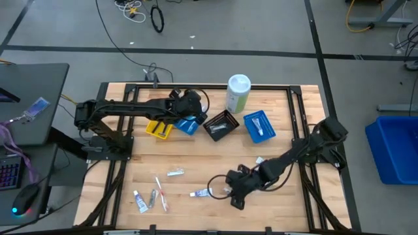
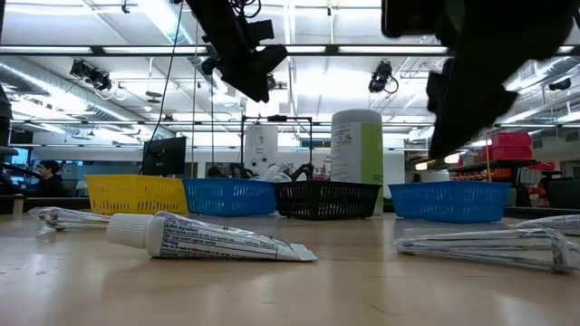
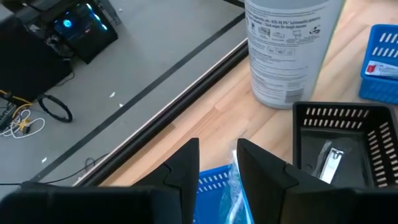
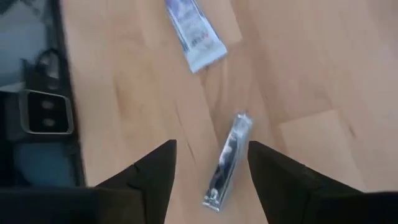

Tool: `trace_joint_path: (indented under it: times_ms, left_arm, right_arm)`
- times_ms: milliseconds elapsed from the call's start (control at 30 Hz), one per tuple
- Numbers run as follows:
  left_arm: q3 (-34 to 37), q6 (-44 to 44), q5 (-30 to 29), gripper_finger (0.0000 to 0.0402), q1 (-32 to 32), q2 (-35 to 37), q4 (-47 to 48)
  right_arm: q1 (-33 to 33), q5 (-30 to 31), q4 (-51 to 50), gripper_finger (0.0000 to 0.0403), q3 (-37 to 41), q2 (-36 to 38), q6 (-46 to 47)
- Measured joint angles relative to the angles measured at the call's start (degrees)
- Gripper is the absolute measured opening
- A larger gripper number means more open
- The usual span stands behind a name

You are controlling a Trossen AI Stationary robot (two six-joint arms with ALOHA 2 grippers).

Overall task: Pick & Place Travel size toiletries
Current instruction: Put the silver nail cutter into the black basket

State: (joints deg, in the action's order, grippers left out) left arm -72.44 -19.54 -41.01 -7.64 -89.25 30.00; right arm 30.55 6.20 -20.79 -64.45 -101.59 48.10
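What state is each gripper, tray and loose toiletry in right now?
Left gripper: open, above the blue plastic tray.
Right gripper: open, over a silvery wrapped item lying flat.
Black mesh tray: holds one item.
White toothpaste tube: lying flat, capped.

We see a table of pale, smooth wood planks with a matt finish. The baskets look like perforated plastic. The toothpaste tube has a crinkled, slightly glossy skin, and the canister a smooth printed label.
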Motion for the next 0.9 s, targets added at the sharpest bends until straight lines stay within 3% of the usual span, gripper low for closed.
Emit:
trace_joint_path:
  times_ms: [467,733,900]
  left_arm:
    - [0.2,4.0,6.0,0.0116,2.9,-0.1,0.5]
    - [0.2,4.2,5.9,0.0116,4.0,-0.1,0.0]
    - [0.2,5.5,5.9,0.0116,4.0,-0.1,0.0]
  right_arm:
    - [3.8,4.1,-2.9,0.0203,-0.4,-7.2,9.3]
    - [4.9,7.0,-4.0,0.0189,-0.6,-9.6,8.1]
    - [5.1,8.3,-4.4,0.0155,-0.5,-9.6,3.6]
